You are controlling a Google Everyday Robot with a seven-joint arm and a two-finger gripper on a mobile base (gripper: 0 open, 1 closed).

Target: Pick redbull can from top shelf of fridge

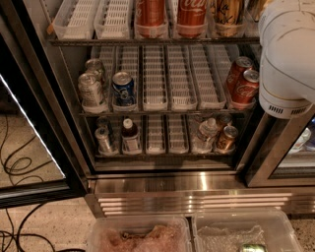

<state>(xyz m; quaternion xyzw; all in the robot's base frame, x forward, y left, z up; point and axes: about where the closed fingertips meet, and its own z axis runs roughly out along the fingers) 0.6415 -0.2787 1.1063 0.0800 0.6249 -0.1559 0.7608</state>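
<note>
The fridge (197, 184) stands open in front of me, with wire racks and a steel grille base. The top shelf (98, 42) runs along the upper edge of the view, with white slotted lane trays (78, 19). On it stand two red cola cans (150, 15) and a gold-and-black can (227, 15). No redbull can shows; the shelf's right end is hidden behind my white arm link (288, 54). My gripper is out of view, beyond the arm link at the upper right.
The middle rack holds silver cans (91, 88), a wider blue can (123, 87) and two red cola cans (241, 81). The lower rack holds small bottles and cans (130, 138). The open glass door (29, 123) is at left, with cables (19, 162) on the floor. Two plastic tubs (140, 236) sit below.
</note>
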